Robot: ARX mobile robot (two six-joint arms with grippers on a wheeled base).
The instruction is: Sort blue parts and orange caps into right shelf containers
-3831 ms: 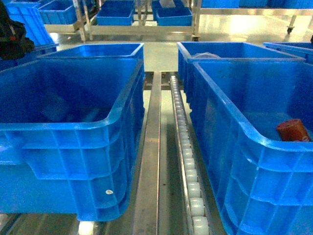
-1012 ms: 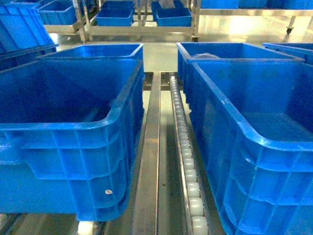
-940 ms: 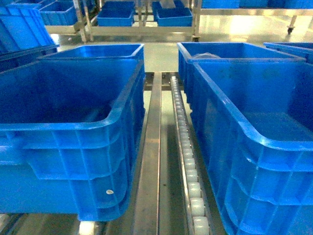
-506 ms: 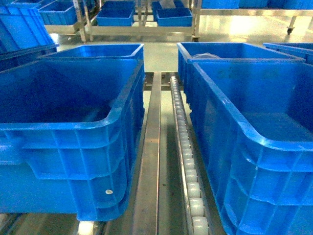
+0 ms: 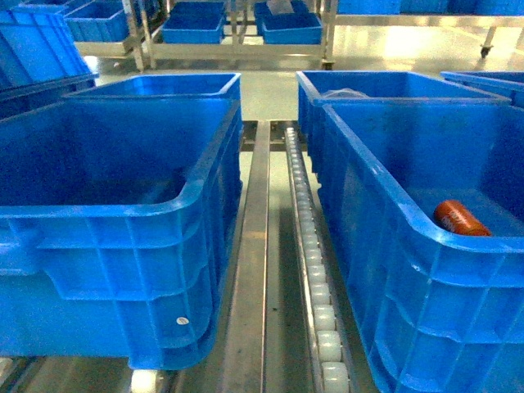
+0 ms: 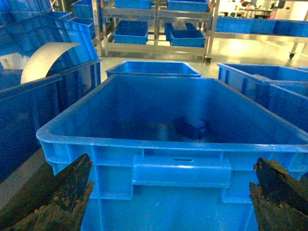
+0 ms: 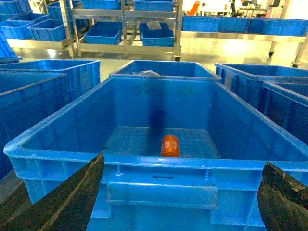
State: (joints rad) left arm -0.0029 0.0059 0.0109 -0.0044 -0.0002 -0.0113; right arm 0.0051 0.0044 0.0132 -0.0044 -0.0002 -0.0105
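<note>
In the right wrist view, the right hand (image 7: 180, 202) filled the bottom corners, its two dark fingers (image 7: 67, 202) spread wide apart and gripping nothing, just in front of the near rim of the right crate (image 7: 159, 166). Past that rim, one orange cap (image 7: 170, 145) lay on its side on the crate floor, near the middle and clear of every wall. In the head view the same cap showed at the right edge of the frame, low inside that crate, partly cut off by the near rim.

In the left wrist view, the left hand (image 6: 173, 202) likewise stood with its worn fingers (image 6: 62, 197) spread apart and empty at the bottom corners, before the handle bar of the left crate (image 6: 180, 169). A dark blue part (image 6: 191, 127) rested on that crate's floor, right of centre.

Between the two crates ran a roller track (image 5: 309, 246) and a metal rail (image 5: 250, 270). Farther back stood more blue crates (image 5: 180, 83), and beyond them metal shelving (image 5: 229, 33) carrying smaller blue bins.
</note>
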